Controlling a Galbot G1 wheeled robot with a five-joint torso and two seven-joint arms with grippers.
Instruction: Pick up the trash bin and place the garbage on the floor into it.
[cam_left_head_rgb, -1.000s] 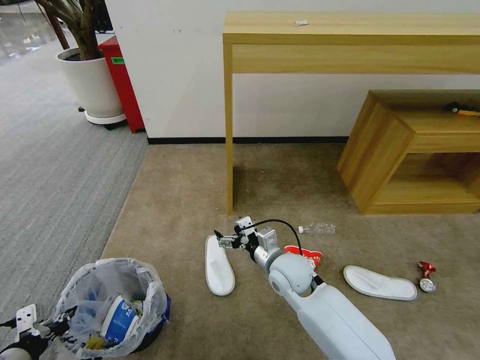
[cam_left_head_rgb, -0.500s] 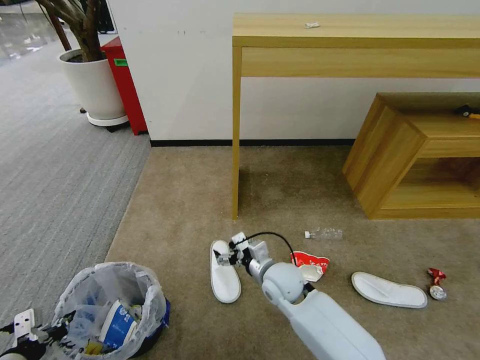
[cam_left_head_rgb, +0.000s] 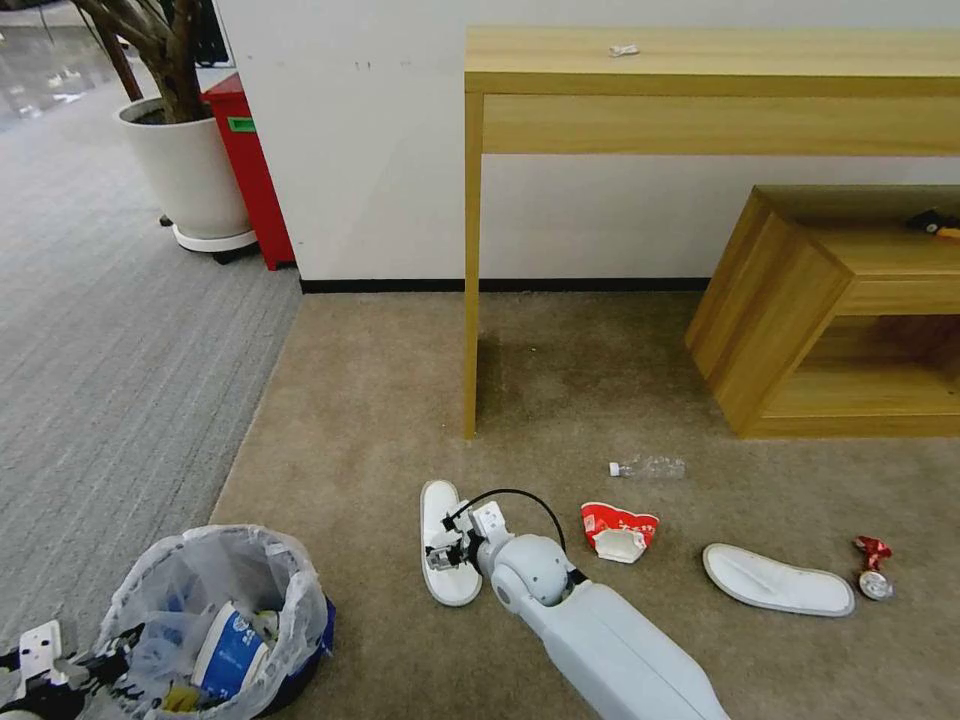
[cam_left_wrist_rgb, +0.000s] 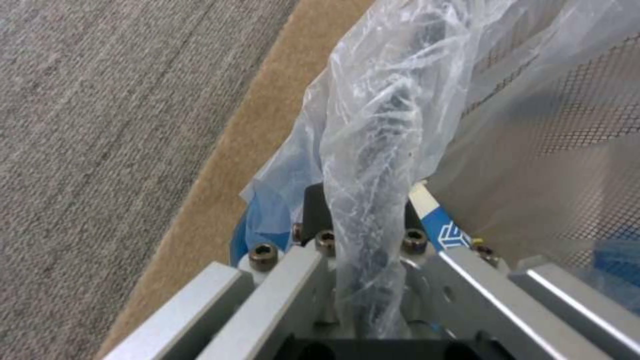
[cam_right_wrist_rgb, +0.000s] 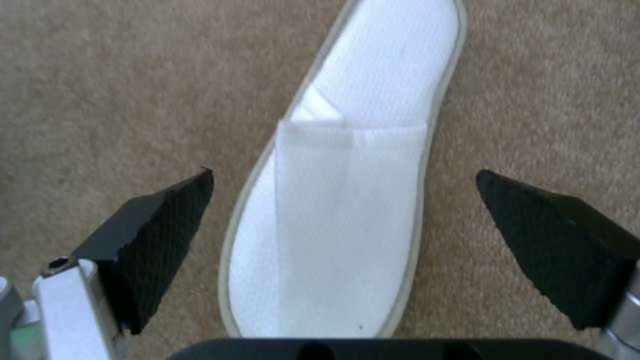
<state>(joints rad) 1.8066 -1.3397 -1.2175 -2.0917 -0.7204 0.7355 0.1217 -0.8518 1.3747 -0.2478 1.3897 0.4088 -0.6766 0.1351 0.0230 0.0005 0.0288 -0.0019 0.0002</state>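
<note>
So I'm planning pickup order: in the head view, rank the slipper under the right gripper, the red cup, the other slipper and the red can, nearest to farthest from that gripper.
From the right gripper:
1. Near slipper, directly beneath the open fingers.
2. Red cup, to its right.
3. Other slipper, farther right.
4. Red can, just beyond that slipper, farthest right.

Left tool (cam_left_wrist_rgb: 363, 250) clamps trash bin (cam_left_wrist_rgb: 533, 125) rim.

Your right arm reaches forward and down, right gripper (cam_left_head_rgb: 443, 552) pointing at the floor, its black fingers (cam_right_wrist_rgb: 157, 235) spread wide apart. Your left gripper (cam_left_head_rgb: 95, 665) sits low at your left side, clamped on the bin (cam_left_head_rgb: 300, 660) rim.
</note>
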